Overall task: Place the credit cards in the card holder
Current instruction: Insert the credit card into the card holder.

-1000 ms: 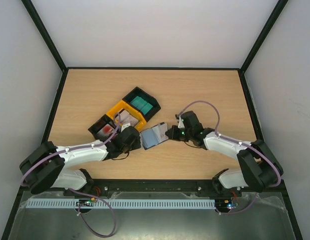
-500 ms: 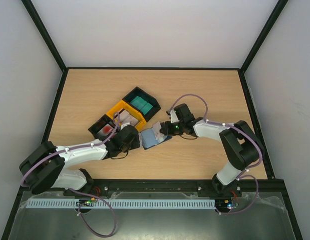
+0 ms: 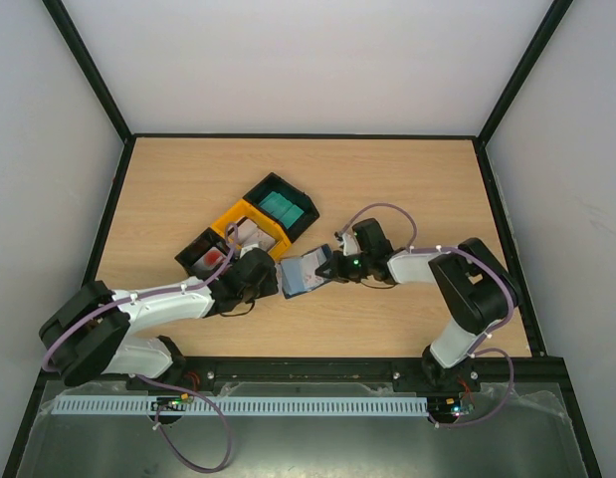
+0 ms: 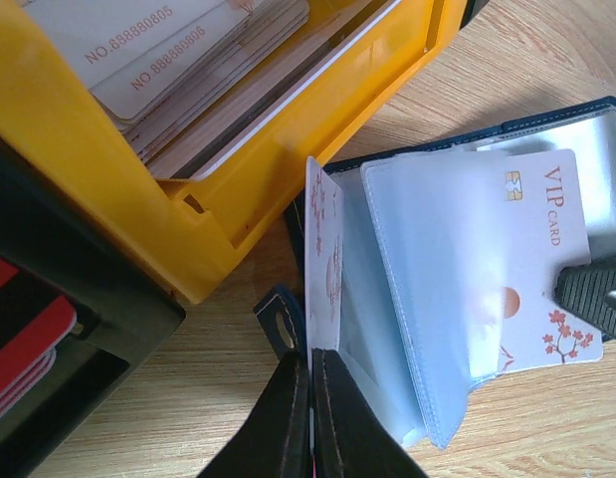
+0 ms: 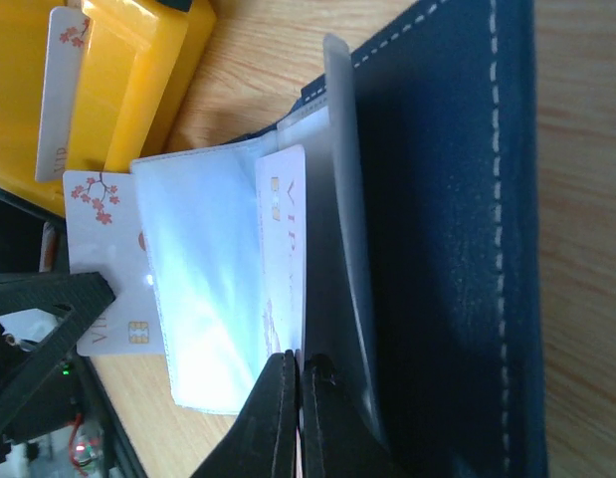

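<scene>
The card holder (image 3: 302, 271) lies open on the table between both grippers, navy cover (image 5: 437, 249) outside and light blue sleeves (image 4: 427, 289) inside. My left gripper (image 4: 311, 357) is shut on a white credit card with pink blossoms (image 4: 323, 249), held on edge at the holder's left side. My right gripper (image 5: 296, 357) is shut on a white VIP credit card (image 5: 285, 239), which lies partly under a sleeve (image 4: 546, 239). In the top view the left gripper (image 3: 276, 279) and right gripper (image 3: 330, 267) flank the holder.
A yellow tray (image 4: 118, 199) with a stack of whitish cards (image 4: 178, 60) stands just behind the holder. A black tray (image 3: 208, 257) holds red cards, another black tray (image 3: 281, 207) holds green ones. Black frame rails border the table.
The right arm has folded its elbow inward and its gripper has shifted left and back against the holder's right side. The left arm has hardly moved.
</scene>
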Controlling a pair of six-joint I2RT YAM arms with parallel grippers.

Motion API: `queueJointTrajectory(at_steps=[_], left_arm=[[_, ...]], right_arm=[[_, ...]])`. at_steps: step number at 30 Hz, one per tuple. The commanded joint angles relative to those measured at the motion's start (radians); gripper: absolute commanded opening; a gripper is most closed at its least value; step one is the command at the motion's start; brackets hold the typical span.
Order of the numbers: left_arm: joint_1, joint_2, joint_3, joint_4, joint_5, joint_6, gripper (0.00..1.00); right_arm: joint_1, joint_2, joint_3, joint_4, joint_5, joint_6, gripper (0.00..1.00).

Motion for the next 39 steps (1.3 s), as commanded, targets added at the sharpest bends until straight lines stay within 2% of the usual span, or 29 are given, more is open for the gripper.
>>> queueJointTrajectory(at_steps=[1, 6, 14, 17, 24, 34, 37, 39], left_arm=[[0.007, 0.017, -0.026, -0.055, 0.005, 0.011, 0.02], [0.007, 0.016, -0.029, -0.055, 0.005, 0.011, 0.02], [0.006, 0.023, -0.026, -0.056, 0.008, 0.021, 0.02], [0.006, 0.024, -0.023, -0.056, 0.011, 0.026, 0.02], [0.007, 0.03, -0.021, -0.054, 0.016, 0.026, 0.02], [0.007, 0.034, -0.027, -0.057, 0.017, 0.027, 0.02], [0.007, 0.03, -0.026, -0.059, 0.017, 0.028, 0.02], [0.007, 0.024, -0.027, -0.063, 0.016, 0.03, 0.02]], right_arm=[[0.009, 0.013, -0.062, 0.08, -0.058, 0.109, 0.02], [0.009, 0.001, -0.082, 0.116, -0.027, 0.145, 0.02], [0.009, 0.039, -0.007, 0.042, 0.011, 0.023, 0.02], [0.009, 0.057, -0.006, 0.076, 0.006, -0.002, 0.02], [0.032, 0.082, -0.056, 0.173, -0.035, 0.051, 0.03], [0.086, 0.097, -0.095, 0.297, -0.062, 0.167, 0.09], [0.089, 0.087, -0.09, 0.277, -0.021, 0.17, 0.13], [0.089, 0.073, -0.085, 0.254, 0.012, 0.17, 0.2]])
